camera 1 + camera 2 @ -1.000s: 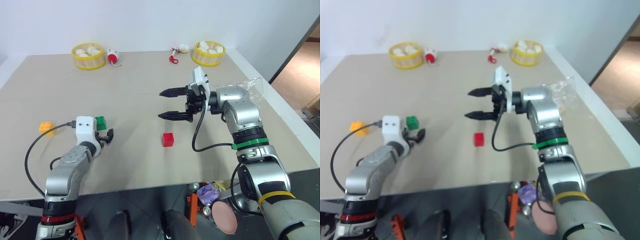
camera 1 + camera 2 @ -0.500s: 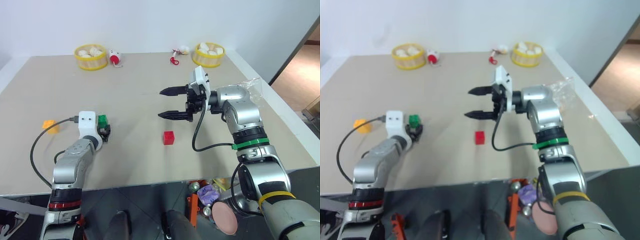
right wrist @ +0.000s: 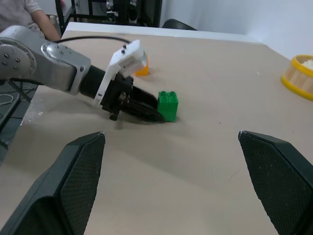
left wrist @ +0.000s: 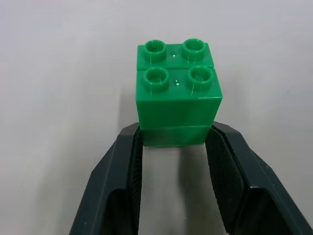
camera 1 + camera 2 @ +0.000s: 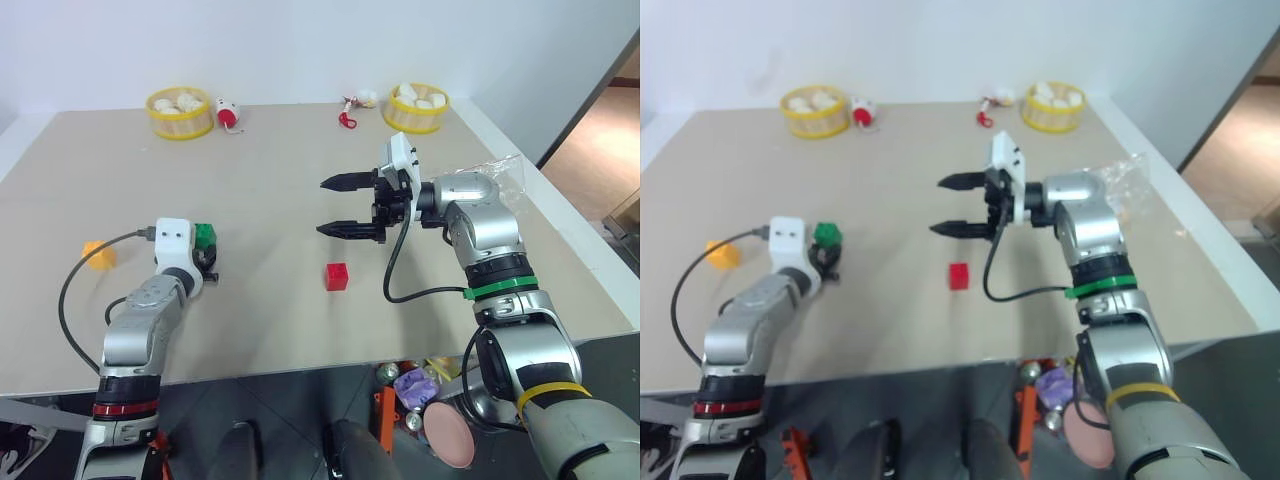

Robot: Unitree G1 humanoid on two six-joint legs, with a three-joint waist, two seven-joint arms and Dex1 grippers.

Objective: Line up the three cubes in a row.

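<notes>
Bright, even light; soft shadows

Two yellow baskets [image 5: 179, 112] [image 5: 417, 107] along the table's [image 5: 260, 190] far edge, clear bag [image 5: 505, 175] at right.

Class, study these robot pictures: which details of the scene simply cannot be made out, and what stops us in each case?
- Green cube, left wrist view: its lower sides are covered by the left gripper jaws.
- Contents of the yellow baskets: too small to identify in the eye views.
- Clear bag: mostly behind the right arm.
- Person, right wrist view: cut off by the picture edge.
</notes>
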